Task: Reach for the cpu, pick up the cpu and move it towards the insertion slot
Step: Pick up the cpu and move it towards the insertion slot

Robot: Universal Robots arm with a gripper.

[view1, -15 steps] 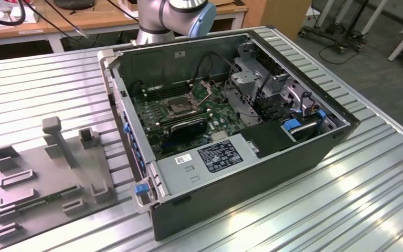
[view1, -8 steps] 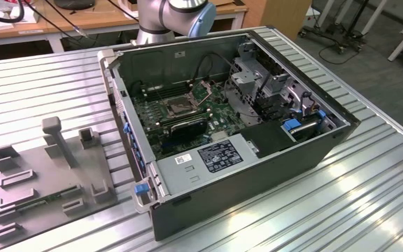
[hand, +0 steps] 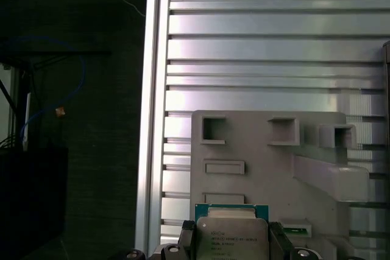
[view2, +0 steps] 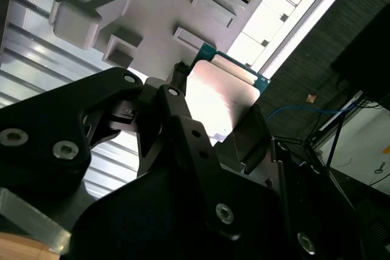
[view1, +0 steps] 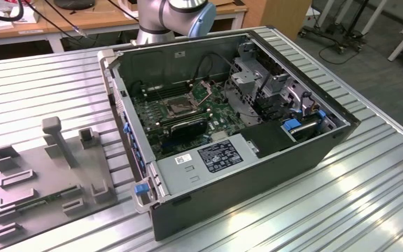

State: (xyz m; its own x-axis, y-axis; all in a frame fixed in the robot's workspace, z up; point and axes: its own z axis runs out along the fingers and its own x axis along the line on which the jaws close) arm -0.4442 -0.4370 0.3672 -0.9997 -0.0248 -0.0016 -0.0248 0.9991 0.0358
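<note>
Cpu [hand: 231, 235] sits clamped by its opposite edges in my gripper [hand: 231, 249], clear of the grey tray [hand: 262, 156]. I judge it light, stiff and fragile underneath.

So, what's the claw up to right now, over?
Claw shut on the cpu. Cpu held clear of the grey tray. Insertion slot in the open case looks unblocked.

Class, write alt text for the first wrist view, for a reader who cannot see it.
A black pincer grips a small, flat, square silvery-grey cpu by two opposite edges, over a grey plastic tray with rectangular recesses. The tray lies on a ribbed silver metal table.
</note>
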